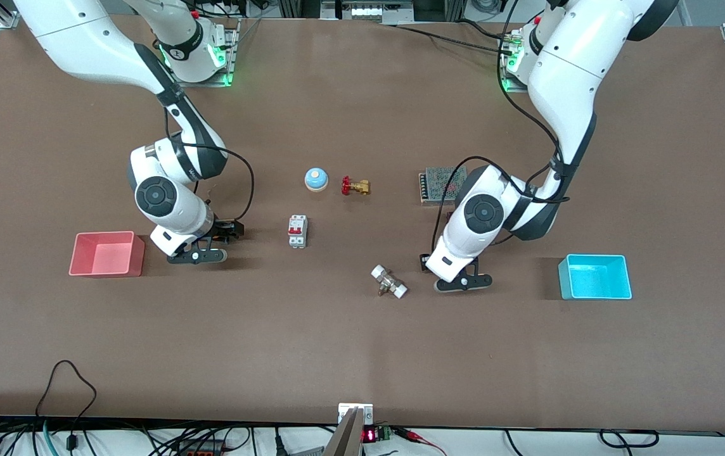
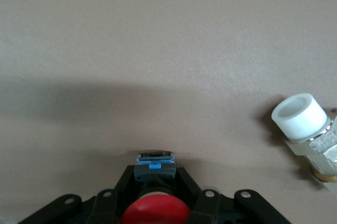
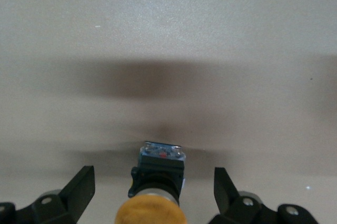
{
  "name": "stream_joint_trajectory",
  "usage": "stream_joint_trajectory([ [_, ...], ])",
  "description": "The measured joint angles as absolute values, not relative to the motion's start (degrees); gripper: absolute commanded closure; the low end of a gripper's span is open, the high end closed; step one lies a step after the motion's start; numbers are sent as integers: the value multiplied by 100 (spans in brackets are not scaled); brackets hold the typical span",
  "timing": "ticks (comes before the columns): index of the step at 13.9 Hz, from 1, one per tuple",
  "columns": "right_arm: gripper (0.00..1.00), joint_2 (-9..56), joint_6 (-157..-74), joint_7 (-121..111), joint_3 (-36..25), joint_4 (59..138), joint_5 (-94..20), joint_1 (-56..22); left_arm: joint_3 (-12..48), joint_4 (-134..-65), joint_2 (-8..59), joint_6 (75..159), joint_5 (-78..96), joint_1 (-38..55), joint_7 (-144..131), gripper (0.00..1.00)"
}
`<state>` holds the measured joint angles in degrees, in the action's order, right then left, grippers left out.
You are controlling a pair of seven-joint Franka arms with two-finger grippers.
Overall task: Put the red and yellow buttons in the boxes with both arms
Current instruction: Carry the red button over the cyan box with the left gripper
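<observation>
Both arms are at the grasp step: left gripper (image 2: 155, 211) clamps the red button (image 2: 155, 214) low over the brown table (image 1: 362, 354) near a white-capped fitting (image 2: 299, 116); right gripper (image 3: 154, 192) spread wide around the yellow button (image 3: 151, 211). Next: right closes, then lift toward pink box (image 1: 108, 254) and cyan box (image 1: 594, 277).
</observation>
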<state>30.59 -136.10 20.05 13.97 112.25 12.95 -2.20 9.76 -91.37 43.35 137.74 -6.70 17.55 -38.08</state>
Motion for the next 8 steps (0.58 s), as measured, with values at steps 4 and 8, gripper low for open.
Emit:
stream_joint_trajectory([
  [4,59,3058,-13612,2003,1397,11230,1295,-220,868,-8814,3708,12520,-682,1498,-3422,85],
  [8,100,3059,-13609,1981,1396,11235,1296,-219,821,-8750,2978,11214,-689,630,-2058,85],
])
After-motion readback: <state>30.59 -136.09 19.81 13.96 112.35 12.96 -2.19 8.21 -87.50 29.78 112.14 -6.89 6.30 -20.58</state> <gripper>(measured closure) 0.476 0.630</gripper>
